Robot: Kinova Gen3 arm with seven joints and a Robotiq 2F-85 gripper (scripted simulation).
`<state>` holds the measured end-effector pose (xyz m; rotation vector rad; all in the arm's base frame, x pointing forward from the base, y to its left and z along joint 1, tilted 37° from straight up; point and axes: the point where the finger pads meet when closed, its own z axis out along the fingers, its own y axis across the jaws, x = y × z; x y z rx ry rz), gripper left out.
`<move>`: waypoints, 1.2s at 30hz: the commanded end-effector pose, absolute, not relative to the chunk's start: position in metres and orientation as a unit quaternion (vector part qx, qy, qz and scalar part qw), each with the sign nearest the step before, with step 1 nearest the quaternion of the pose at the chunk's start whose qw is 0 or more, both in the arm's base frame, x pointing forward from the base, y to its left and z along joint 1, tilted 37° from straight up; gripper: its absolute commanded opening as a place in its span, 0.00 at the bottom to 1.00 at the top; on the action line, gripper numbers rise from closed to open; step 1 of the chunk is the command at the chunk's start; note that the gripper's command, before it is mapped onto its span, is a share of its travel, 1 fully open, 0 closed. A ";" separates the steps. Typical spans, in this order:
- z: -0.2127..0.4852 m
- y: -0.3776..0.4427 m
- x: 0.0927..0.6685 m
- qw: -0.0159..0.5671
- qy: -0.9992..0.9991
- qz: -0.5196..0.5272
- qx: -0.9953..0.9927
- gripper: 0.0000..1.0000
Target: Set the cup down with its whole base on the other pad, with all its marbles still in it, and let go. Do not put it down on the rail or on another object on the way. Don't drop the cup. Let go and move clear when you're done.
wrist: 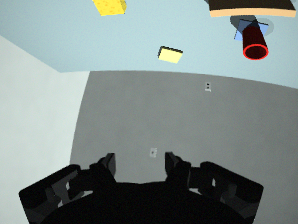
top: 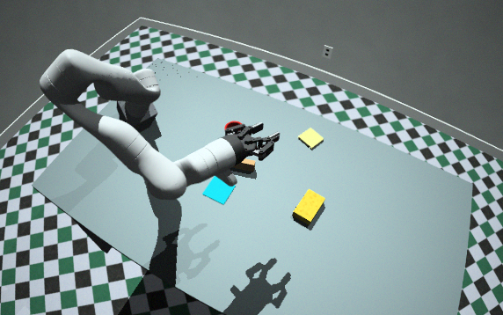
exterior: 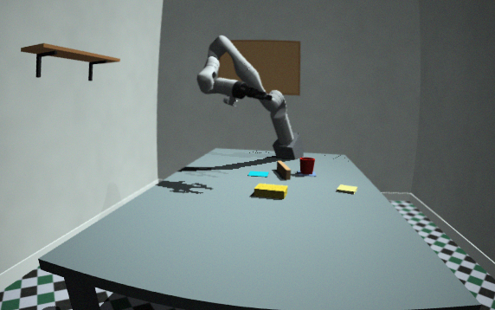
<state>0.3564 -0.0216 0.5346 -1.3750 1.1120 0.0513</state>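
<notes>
A red cup (top: pixel 231 124) (exterior: pixel 307 165) (wrist: pixel 254 46) stands upright on a small blue pad (exterior: pixel 313 174) near the arm's base. In the top view my wrist hides most of it. I cannot make out its marbles. A cyan pad (top: pixel 219 190) (exterior: pixel 258 174) lies on the other side of a brown wooden rail (top: pixel 245 165) (exterior: pixel 284 170) (wrist: pixel 249 4). My gripper (top: pixel 268 137) (exterior: pixel 267 97) (wrist: pixel 140 161) hangs high above the table, far from the cup. Its fingers stand partly apart with nothing between them.
A yellow sponge block (top: pixel 309 206) (exterior: pixel 271 190) lies in the middle of the table. A thin pale yellow square (top: pixel 310 138) (exterior: pixel 347 189) (wrist: pixel 169 54) lies flat toward the far side. A wall shelf (exterior: pixel 69 53) hangs left of the table.
</notes>
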 end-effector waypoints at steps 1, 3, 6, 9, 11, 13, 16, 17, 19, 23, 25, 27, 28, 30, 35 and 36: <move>0.535 -0.022 0.356 0.634 0.487 0.023 -0.601 0.00; 0.536 -0.022 0.355 0.635 0.487 0.023 -0.599 0.00; 0.537 -0.022 0.354 0.636 0.489 0.025 -0.597 0.00; 0.538 -0.022 0.353 0.637 0.490 0.027 -0.594 0.00; 0.539 -0.023 0.352 0.638 0.491 0.028 -0.593 0.00; 0.541 -0.023 0.350 0.639 0.493 0.030 -0.589 0.00; 0.544 -0.023 0.347 0.642 0.497 0.034 -0.583 0.00; 0.546 -0.024 0.345 0.643 0.498 0.036 -0.580 0.00; 0.549 -0.024 0.342 0.646 0.501 0.040 -0.574 0.00; 0.556 -0.025 0.334 0.652 0.509 0.049 -0.560 0.00; 0.560 -0.026 0.329 0.655 0.513 0.054 -0.552 0.00; 0.560 -0.026 0.329 0.655 0.513 0.054 -0.552 0.00; 0.562 -0.026 0.326 0.657 0.515 0.057 -0.548 0.00; 0.567 -0.026 0.321 0.661 0.519 0.063 -0.538 0.00; 0.581 -0.026 0.303 0.670 0.531 0.081 -0.512 0.00; 0.584 -0.026 0.299 0.672 0.534 0.084 -0.507 0.00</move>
